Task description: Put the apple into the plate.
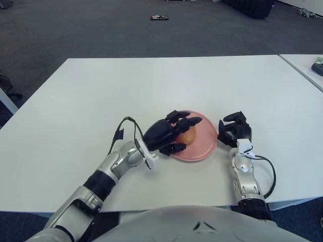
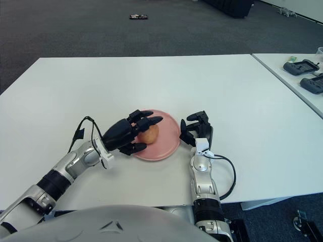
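The apple [image 1: 190, 135] lies on the pink plate [image 1: 204, 145] near the table's front middle. My left hand [image 1: 171, 133] is over the plate's left part. Its two long fingers [image 1: 191, 121] stretch straight over the top of the apple and the thumb [image 1: 176, 148] sits below and left of it. The fingers are spread and do not look clamped on the fruit. My right hand [image 1: 234, 128] shows just right of the plate's rim, holding nothing, fingers loosely bent.
The white table [image 1: 151, 85] stretches far back and to both sides. A second table with dark devices [image 2: 303, 68] stands at the right. A cable [image 1: 267, 174] loops beside my right wrist. A small dark object [image 1: 159, 17] lies on the floor far behind.
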